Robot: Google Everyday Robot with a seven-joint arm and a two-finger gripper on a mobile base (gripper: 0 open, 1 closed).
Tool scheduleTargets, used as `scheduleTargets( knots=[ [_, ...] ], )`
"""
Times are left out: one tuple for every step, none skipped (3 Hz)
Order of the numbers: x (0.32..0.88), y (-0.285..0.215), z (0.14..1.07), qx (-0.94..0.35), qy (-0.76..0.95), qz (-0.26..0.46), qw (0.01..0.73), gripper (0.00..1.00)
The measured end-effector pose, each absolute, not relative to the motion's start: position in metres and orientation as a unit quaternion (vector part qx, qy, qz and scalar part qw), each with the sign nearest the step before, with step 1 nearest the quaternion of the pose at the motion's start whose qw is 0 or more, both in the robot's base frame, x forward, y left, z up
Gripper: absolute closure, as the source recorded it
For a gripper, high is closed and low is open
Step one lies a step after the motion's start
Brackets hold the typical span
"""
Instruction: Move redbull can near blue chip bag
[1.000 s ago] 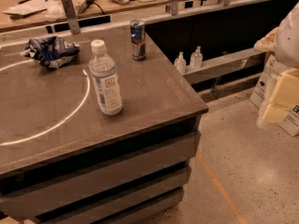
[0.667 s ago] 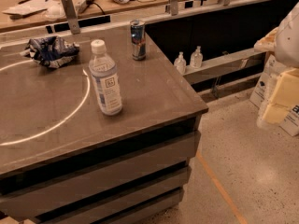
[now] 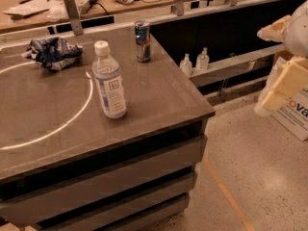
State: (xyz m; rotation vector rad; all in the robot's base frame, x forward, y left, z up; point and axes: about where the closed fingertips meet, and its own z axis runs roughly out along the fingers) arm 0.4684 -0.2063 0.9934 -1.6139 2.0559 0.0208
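Camera view, hand (image 3: 285, 77) far from redbull can (image 3: 142, 41)

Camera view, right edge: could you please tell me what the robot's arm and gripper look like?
The arm shows at the right edge as a smooth, rounded white shell. Below it are blocky cream-yellow segments with flat faces. A pale cream wedge jutting left from the shell seems to be the gripper. No cables or markings are visible.

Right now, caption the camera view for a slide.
On table: can, bottle, bag; gripper far right, off it.
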Motion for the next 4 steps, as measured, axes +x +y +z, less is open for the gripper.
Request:
scheduleTargets(
  knots=[
    [0.531, -0.191, 1.001, -0.548, 0.749, 0.073, 0.365, 0.00],
    [0.576, -0.183, 0.999, -0.493, 0.755, 0.119, 0.416, 0.00],
    [0.612, -0.174, 0.984, -0.450, 0.755, 0.138, 0.457, 0.00],
    [0.654, -0.170, 0.980, -0.396, 0.752, 0.127, 0.512, 0.00]
  ],
)
